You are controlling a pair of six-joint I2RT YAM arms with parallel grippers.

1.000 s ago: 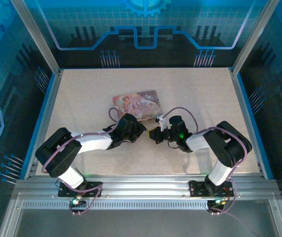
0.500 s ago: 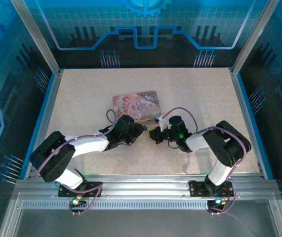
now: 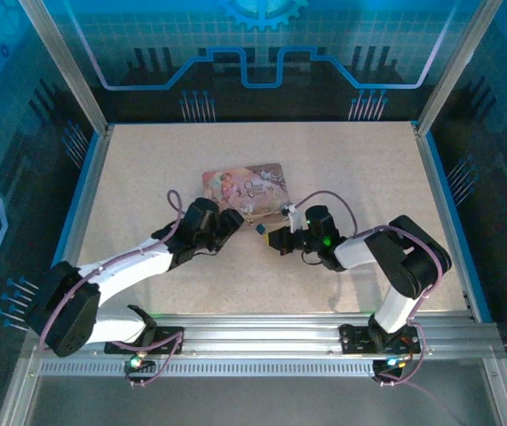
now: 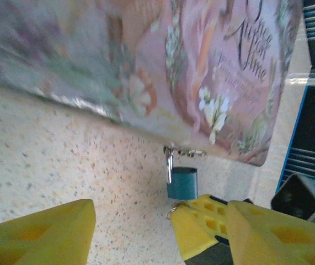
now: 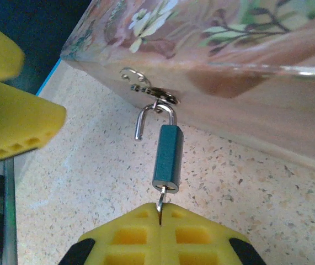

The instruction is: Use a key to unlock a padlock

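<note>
Top view: left gripper beside the tin box, jaws apart, holding nothing. Left wrist: padlock hangs from the box's latch – just past its spread fingers. Right wrist: right gripper pinched tight on the key in the padlock's bottom – shackle open on one side.
</note>
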